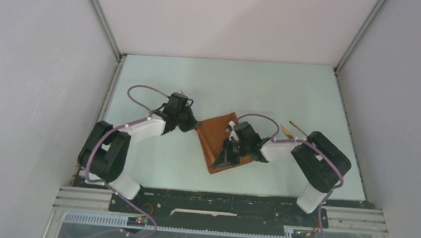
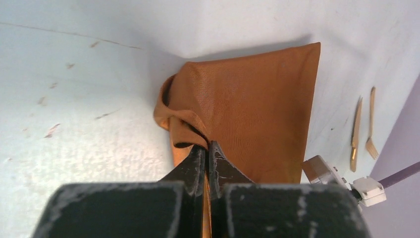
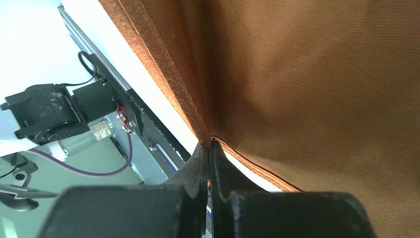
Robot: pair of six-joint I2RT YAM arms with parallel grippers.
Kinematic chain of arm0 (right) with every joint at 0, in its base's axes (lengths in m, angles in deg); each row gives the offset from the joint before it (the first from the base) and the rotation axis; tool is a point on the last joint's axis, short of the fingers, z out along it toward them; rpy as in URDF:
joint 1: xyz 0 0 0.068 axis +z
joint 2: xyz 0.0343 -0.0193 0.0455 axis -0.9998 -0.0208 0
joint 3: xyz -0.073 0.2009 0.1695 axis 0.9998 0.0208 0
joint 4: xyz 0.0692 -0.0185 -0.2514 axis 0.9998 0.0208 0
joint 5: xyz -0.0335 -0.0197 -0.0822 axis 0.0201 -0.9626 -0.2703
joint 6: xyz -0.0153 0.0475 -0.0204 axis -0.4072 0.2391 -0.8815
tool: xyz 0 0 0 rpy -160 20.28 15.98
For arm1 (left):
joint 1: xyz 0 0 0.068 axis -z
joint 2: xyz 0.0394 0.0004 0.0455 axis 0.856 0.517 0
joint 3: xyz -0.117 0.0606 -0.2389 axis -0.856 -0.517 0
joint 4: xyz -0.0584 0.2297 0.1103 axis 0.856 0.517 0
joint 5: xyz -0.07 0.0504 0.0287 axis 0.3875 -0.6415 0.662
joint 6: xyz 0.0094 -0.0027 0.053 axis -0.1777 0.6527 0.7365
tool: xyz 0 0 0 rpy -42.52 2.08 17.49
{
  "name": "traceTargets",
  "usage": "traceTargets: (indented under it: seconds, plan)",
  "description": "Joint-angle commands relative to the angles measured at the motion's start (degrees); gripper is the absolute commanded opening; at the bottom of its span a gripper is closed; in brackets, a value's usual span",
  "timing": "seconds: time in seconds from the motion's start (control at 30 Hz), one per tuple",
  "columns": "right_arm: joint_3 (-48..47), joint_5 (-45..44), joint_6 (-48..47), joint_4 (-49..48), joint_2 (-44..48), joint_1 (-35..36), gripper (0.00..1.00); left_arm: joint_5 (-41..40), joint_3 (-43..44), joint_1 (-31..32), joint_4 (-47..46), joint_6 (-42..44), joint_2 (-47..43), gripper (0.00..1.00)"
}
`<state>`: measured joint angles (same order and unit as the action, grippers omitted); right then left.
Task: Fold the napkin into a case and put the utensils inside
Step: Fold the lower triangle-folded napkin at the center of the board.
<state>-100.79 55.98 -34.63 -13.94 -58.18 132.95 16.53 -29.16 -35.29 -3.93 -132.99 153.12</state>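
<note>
Barely begun, I'd say: the napkin (image 1: 221,139) lies on the table (image 1: 155,160), left tool (image 2: 207,147) clamped on one corner, right tool (image 3: 210,144) clamped on another edge, and the utensils (image 2: 356,130) lie apart, not yet cased.

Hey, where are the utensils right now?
In the top view the utensils lie side by side on the table's right half, just right of the napkin and apart from it, beside the right arm.

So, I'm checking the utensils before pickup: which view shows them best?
The left wrist view: the utensils lie whole, side by side, beside the napkin. The top view shows them tiny and partly hidden; the right wrist view shows none.
</note>
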Motion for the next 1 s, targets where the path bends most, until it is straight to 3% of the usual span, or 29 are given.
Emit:
traceTargets:
  seconds: [0.0,0.47,0.97]
  plan:
    - [4.0,6.3,0.9,-5.2,2.7,-2.0,0.00,-8.5,8.2,3.4,6.6,1.7,4.6,0.00]
    - [5.2,4.8,-9.0,3.7,5.0,-8.2,0.00,-10.9,25.2,8.9,11.5,0.3,17.6,0.00]
    - [6.8,4.6,-11.1,4.0,4.1,-9.8,0.00,-13.2,30.9,12.0,13.6,1.1,20.1,0.00]
